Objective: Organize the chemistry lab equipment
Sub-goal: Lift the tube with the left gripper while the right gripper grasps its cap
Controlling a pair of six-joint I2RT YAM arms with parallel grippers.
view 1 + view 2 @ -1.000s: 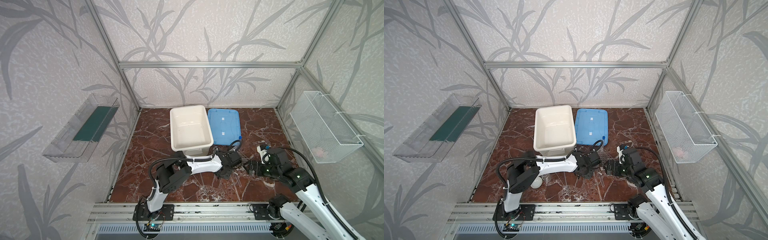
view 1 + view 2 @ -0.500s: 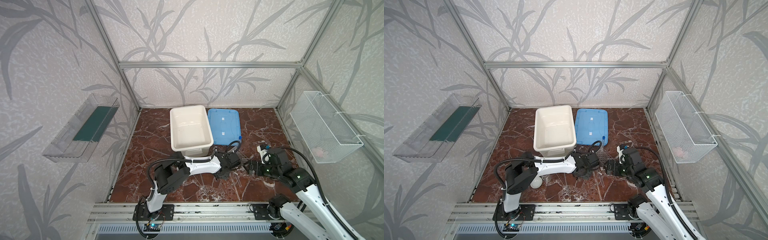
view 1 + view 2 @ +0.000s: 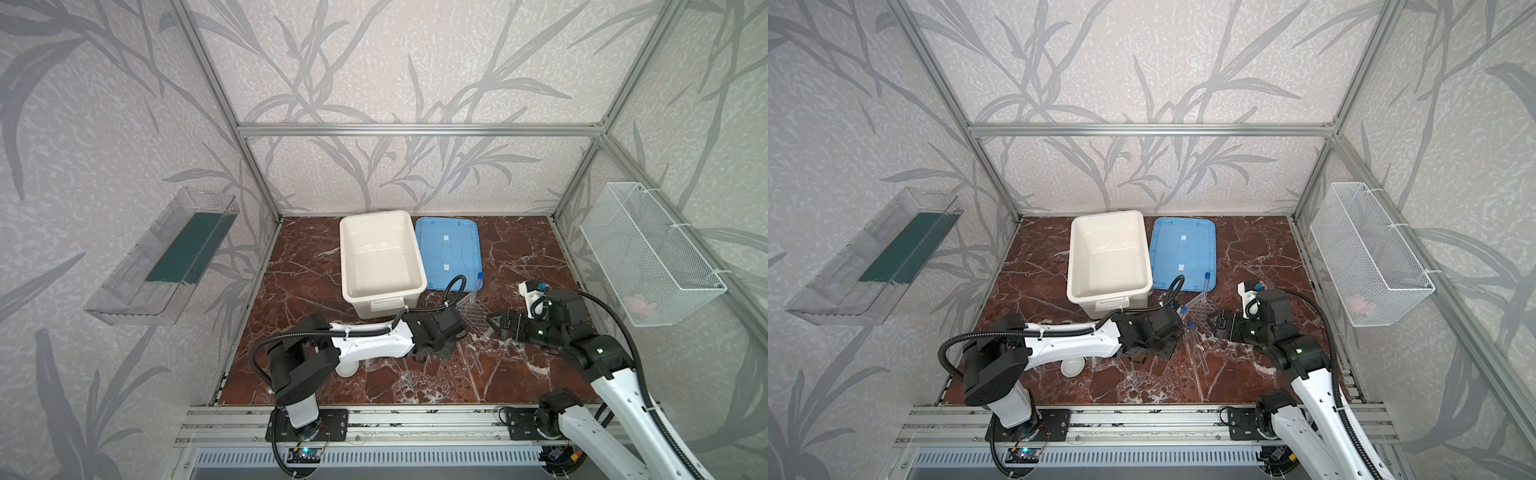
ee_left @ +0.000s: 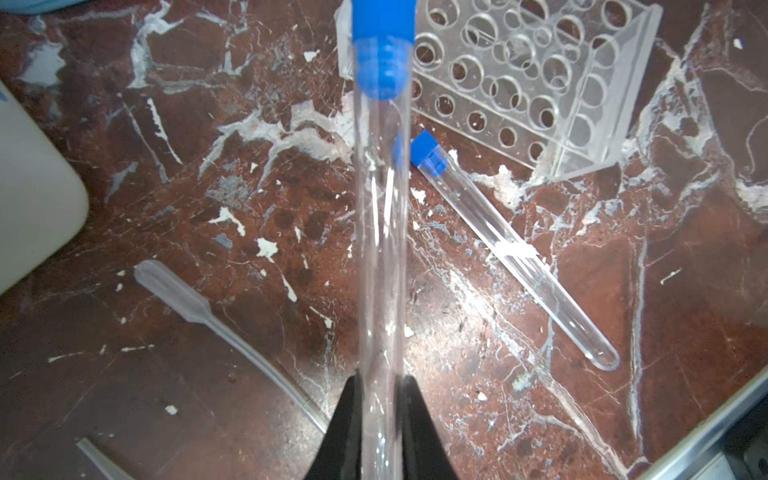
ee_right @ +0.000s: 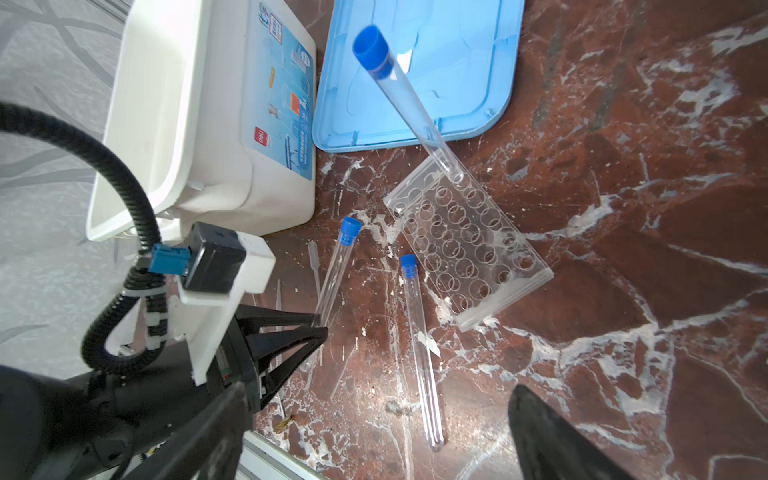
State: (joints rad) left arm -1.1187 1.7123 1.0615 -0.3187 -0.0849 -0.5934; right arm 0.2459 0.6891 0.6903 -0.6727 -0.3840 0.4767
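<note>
Left tool: dark fingers pressed in on both sides of a clear tube, close to its rounded closed end. It looks clamped from here.
Held tube: the long axis runs straight out along the tool's own line, blue cap at the far end, low and near level over the tabletop.
Rack: clear and perforated, just beyond that cap and a little to one side. It sits right of the tabletop's centre, about midway between front and back edges, askew to both.
What the move turns on: the rack lies ahead of the tool, cap end first, holes facing up. The tube is near level and is gripped at the end that would go into a hole, so I judge it must be tipped upright and perhaps gripped afresh.
Right tool: fingers wide apart, holding nothing, hanging on the rack's right-edge side.
Loose tube: flat on the tabletop between the two tools, cap just beside the rack, long axis toward the front edge. The right arm seems nearer to it.
Standing tube: leaning in a hole at the rack's back end, cap up.
Droppers: thin and clear, flat beside the left tool.
Dish: small, white and round, toward the front-left corner under the left arm.
Tub and lid: side by side at the back edge.
</note>
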